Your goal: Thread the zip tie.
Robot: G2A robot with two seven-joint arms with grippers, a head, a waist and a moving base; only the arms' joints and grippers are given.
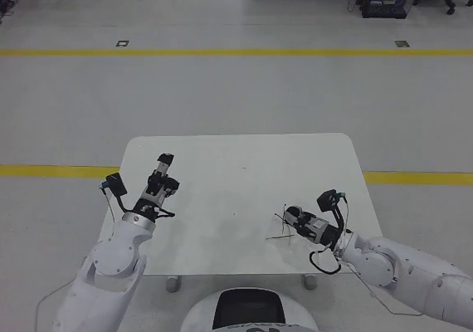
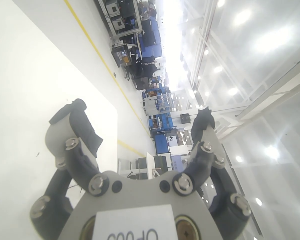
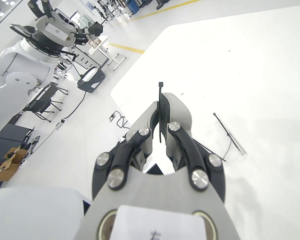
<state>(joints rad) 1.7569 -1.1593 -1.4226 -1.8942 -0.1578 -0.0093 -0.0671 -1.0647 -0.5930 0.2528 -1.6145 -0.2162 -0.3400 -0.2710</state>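
Observation:
My right gripper [image 3: 160,104] is shut on a black zip tie [image 3: 161,116]. The tie's square head [image 3: 160,84] sticks out past the fingertips, and its strap runs back between the pads. In the top view this gripper [image 1: 290,218] hovers low over the near right part of the white table [image 1: 236,166]. A second black zip tie [image 3: 226,129] lies flat on the table beside it, also seen in the top view [image 1: 280,236]. My left gripper [image 2: 140,117] is open with nothing between its fingers. It is raised over the table's left side [image 1: 163,170], pointing away.
A thin clear strip [image 3: 236,142] lies along the loose zip tie. The table's left edge [image 1: 119,191] runs just beside the left arm. Yellow floor lines [image 1: 236,52] run behind the table.

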